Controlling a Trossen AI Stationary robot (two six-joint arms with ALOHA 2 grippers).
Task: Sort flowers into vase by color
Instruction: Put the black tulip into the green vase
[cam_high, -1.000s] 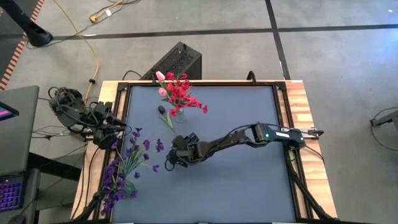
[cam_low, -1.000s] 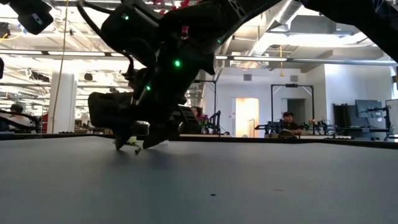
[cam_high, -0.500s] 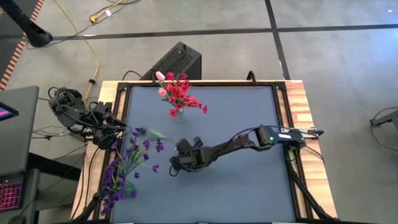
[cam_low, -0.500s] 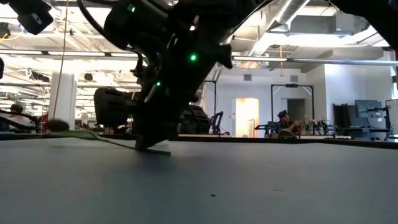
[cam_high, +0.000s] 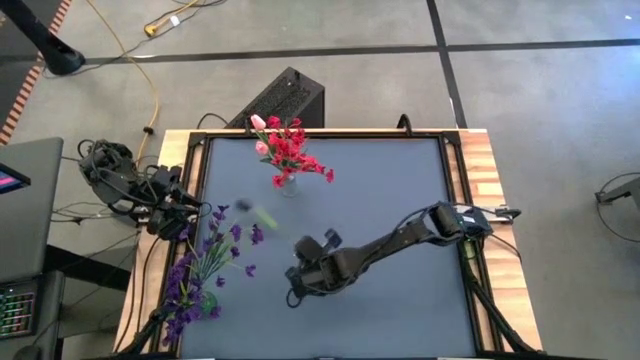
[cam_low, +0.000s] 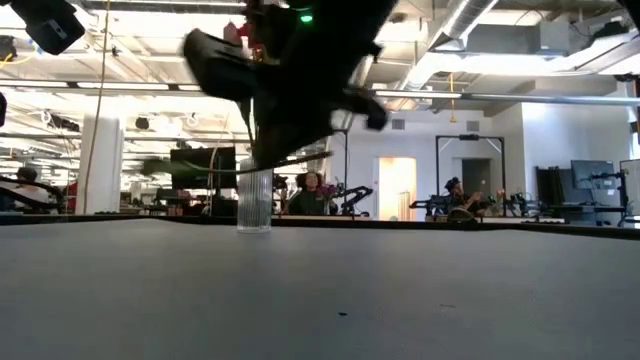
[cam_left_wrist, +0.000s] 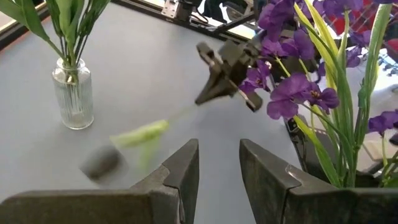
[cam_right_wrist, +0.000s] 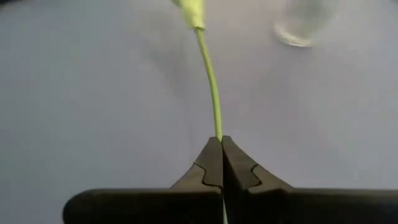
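Observation:
A glass vase (cam_high: 287, 186) with red and pink flowers (cam_high: 287, 148) stands at the table's far middle; it also shows in the left wrist view as the vase (cam_left_wrist: 73, 93). A loose flower (cam_high: 245, 211) with a dark bud (cam_left_wrist: 99, 163), green leaves (cam_left_wrist: 140, 134) and a thin stem (cam_right_wrist: 213, 93) shows blurred left of centre. My right gripper (cam_high: 297, 282) is shut on that stem and raised above the table (cam_low: 290, 90). Purple flowers (cam_high: 200, 265) stand at the near left, in a small green vase. Beside them, my left gripper (cam_left_wrist: 219, 168) waits open at the left edge. My right gripper pinches the thin green stem (cam_right_wrist: 217, 132) between its two shut fingertips, near the stem's bare end. The fingers slant down from the table's right, and the stem runs on ahead of them toward the left. Whether the bud end is clear of the table, I cannot tell.
A black box (cam_high: 283, 100) stands on the floor behind the table's far edge. Wooden side rails (cam_high: 490, 200) border the grey mat (cam_high: 400, 200). People and desks show in the room beyond the table's far edge.
My right gripper has shut on the loose flower's stem, then gone toward the near edge and up. The flower, which lay beside the glass vase, has been drawn away from it. Its bud end has swung toward the table's left.

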